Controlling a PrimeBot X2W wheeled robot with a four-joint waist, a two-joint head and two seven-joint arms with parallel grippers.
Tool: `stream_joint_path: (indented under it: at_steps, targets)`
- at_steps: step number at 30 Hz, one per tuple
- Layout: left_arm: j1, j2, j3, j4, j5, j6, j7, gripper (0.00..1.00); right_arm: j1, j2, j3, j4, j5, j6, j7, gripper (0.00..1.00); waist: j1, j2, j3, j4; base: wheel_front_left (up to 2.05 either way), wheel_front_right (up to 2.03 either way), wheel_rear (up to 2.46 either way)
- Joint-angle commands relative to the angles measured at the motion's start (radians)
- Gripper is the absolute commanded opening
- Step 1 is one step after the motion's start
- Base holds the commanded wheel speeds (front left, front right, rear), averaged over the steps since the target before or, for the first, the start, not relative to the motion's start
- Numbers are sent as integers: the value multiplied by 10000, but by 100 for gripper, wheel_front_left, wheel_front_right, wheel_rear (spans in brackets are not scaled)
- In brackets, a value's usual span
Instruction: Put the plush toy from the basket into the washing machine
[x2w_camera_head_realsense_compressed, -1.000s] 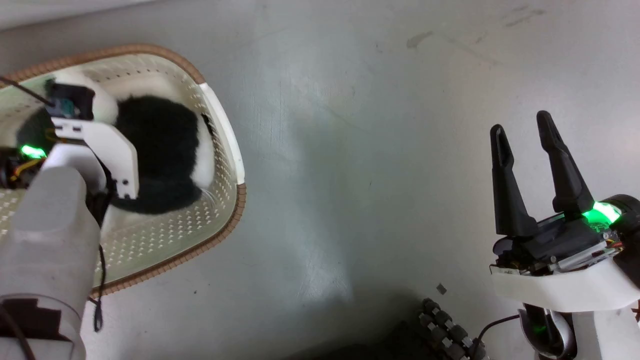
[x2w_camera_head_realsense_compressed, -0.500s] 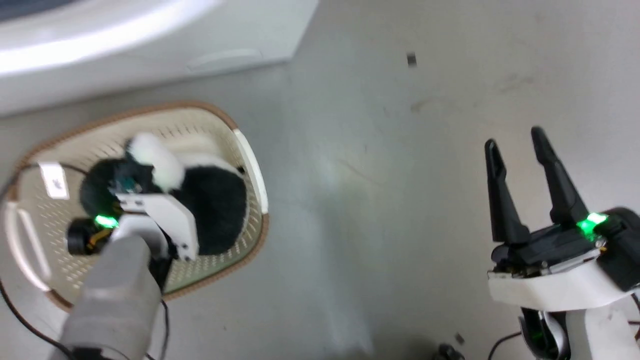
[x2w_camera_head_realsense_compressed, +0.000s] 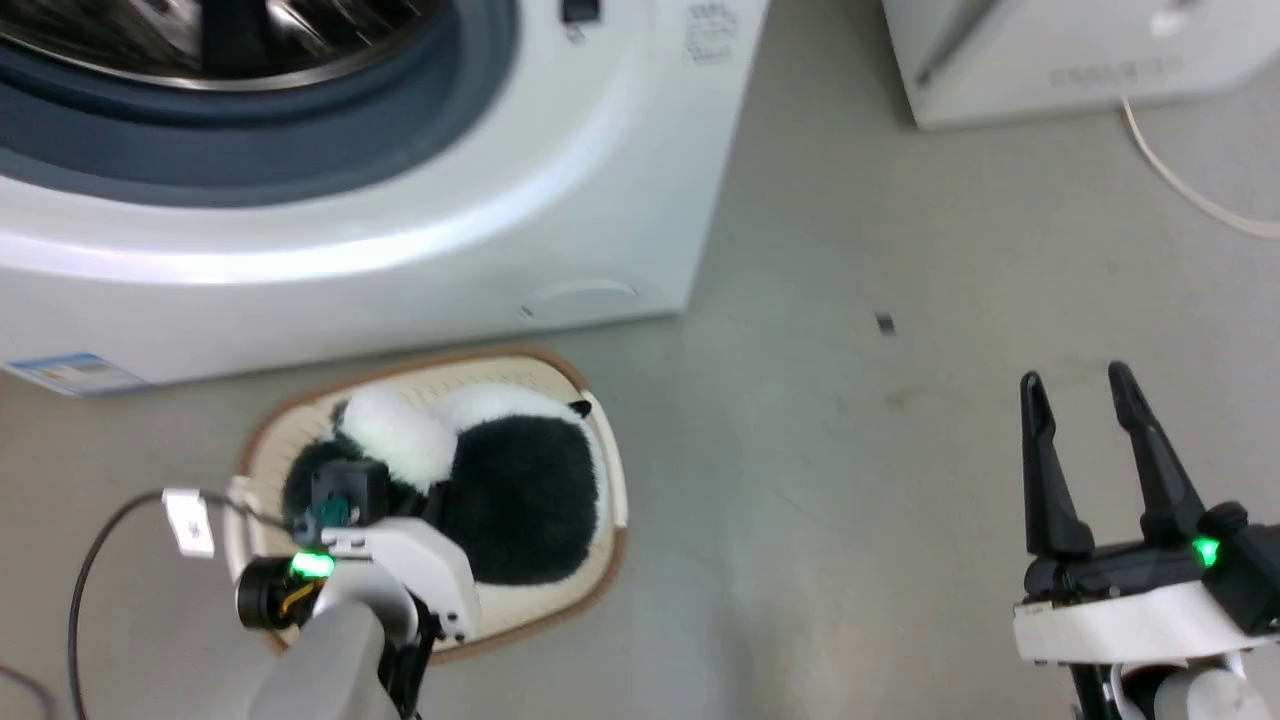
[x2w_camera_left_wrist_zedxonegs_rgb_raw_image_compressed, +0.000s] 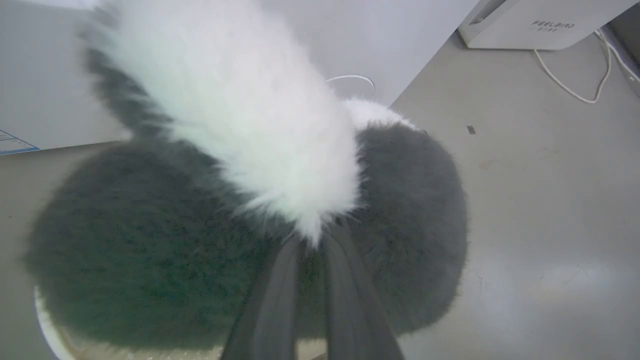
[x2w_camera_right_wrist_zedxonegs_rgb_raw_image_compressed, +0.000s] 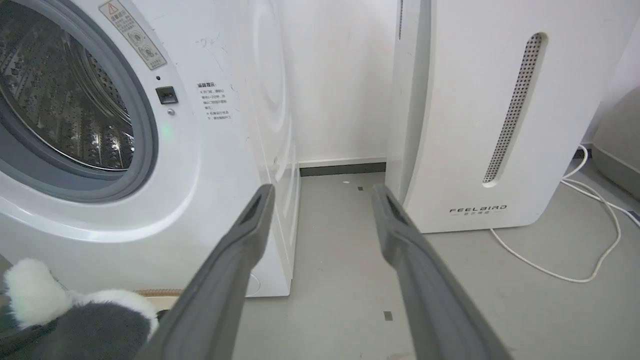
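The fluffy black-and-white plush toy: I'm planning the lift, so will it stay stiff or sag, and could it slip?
Likely floppy: the fluffy black-and-white plush toy bulges soft and round over the cream perforated basket, so it should sag. Probably light for its bulk, being all fur. The left gripper seems to pinch only a fur tuft, so slipping is possible.

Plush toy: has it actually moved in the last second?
Yes. Judged against the basket, the toy has lifted up towards the camera, pinched by the left gripper.
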Motion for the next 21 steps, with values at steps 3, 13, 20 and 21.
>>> stream_joint_path:
  at_steps: [3, 13, 20, 21]
  targets:
    - [913, -57, 254, -1262, 46, 73, -54, 0, 300, -1, -43, 53, -89, -9, -44, 100, 2, 0, -1068, 771, 0, 0, 0]
    - [3135, -217, 1025, -4666, 533, 174, -56, 0, 826, -1, 31, 134, -212, -9, -44, 100, 2, 0, -1926, 1141, 0, 0, 0]
    - [3631, -375, 1563, -6701, 774, 151, -56, 0, 925, -1, 13, 45, -201, -9, -44, 100, 2, 0, -2001, 1108, 0, 0, 0]
    - [3634, -387, 1614, -6976, 787, 121, -56, 0, 916, -1, 3, 29, -187, -9, -44, 100, 2, 0, -1959, 1073, 0, 0, 0]
